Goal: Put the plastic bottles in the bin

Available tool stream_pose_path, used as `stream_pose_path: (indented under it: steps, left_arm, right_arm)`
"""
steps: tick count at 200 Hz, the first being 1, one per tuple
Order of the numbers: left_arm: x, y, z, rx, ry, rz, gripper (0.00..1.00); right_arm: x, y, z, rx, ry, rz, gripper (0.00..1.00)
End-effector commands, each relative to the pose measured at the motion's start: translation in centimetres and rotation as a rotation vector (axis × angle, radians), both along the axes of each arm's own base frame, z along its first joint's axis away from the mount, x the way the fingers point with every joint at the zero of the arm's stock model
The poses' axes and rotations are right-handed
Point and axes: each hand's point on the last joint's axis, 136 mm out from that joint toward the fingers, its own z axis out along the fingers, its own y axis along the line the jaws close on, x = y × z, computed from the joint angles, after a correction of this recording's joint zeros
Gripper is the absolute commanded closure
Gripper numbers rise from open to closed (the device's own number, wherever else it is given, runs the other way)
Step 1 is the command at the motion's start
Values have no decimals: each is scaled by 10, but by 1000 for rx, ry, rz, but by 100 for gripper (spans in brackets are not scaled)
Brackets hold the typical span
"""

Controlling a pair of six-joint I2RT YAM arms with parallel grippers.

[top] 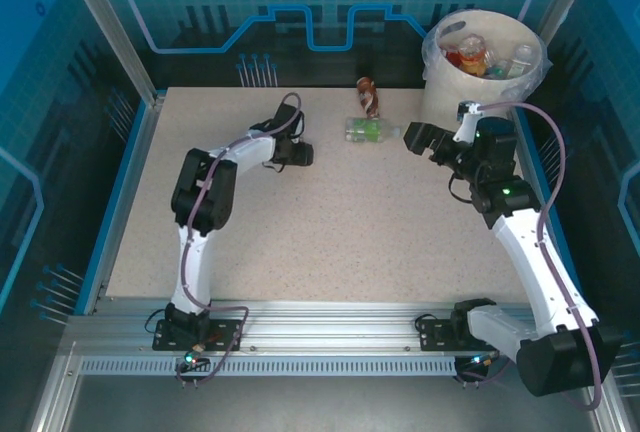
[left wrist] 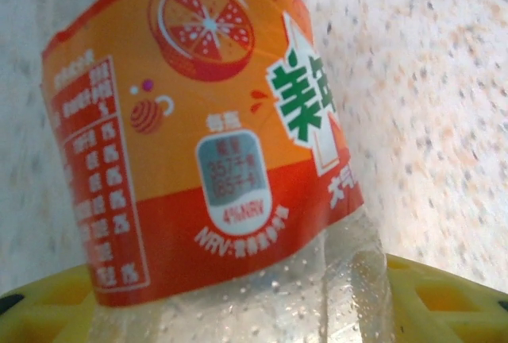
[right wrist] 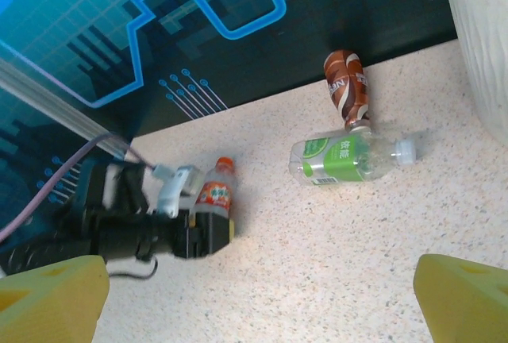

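At the far middle of the counter point(top: 330, 232), left of centre, the left pincer point(right wrist: 210, 230) is gripping an orange-labelled bottle point(left wrist: 206, 144). Its yellow fingers point(left wrist: 444, 299) are pressing against both sides of the clear lower body, below the label. The bottle is lying on its side on the counter with its orange cap towards the back wall, and the label is showing a sliced orange and green lettering.

To the right of this, a green-labelled bottle point(right wrist: 341, 158) is lying on its side near the back edge, its white cap pointing towards the bin point(top: 445, 97). A brown-labelled bottle point(right wrist: 347, 89) is sitting just behind it, and its near end seems to be touching the green one.

Further right, the right pincer point(right wrist: 262, 279) is hovering above the counter between the green-labelled bottle and the bin. Its jaws are standing wide apart with nothing between them.

Beyond it, the bin is standing at the far right corner of the counter, with a clear bag folded over its rim. Several bottles point(top: 470, 55) are lying inside it, one with a red and orange label.
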Motion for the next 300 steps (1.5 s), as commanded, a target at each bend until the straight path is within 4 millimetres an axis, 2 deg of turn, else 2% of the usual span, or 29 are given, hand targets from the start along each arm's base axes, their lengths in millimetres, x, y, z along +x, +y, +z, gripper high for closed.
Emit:
stream_pose_path:
  steps: [1, 20, 52, 87, 121, 144, 176, 199, 253, 280, 300]
  left_arm:
    - [-16, -26, 46, -181, -119, 45, 55]
    - [-49, -32, 60, -254, -168, 70, 56]
    - [-108, -41, 83, -397, -214, 54, 57]
    - [-160, -66, 128, -546, -284, -147, 58]
    - [-194, -94, 182, -734, -342, -398, 58]
    - [-201, -106, 208, -827, -384, -484, 58]
    - [-207, -123, 227, -956, -373, -587, 58]
    - [-210, -131, 235, -1045, -371, -631, 58]
    - [-200, -135, 226, -1081, -356, -601, 57]
    - [-199, -137, 224, -1085, -349, -601, 57]
    - [-198, -137, 222, -1086, -343, -598, 57]
  right_arm:
    - [10, 9, -8, 127, 11, -36, 0]
    - [12, 23, -20, 175, 37, -15, 0]
    - [11, 59, -31, 198, 51, 74, 0]
    - [17, 88, -38, 241, 73, 114, 1]
    - [18, 125, -22, 262, 53, 288, 1]
    - [13, 148, -13, 241, 58, 401, 2]
    - [2, 169, -5, 223, 38, 514, 2]
    - [4, 173, -15, 204, 122, 500, 2]
    - [-3, 179, -38, 128, 336, 530, 10]
    - [-6, 191, -41, 181, 375, 590, 10]
    - [-5, 199, -38, 230, 376, 624, 16]
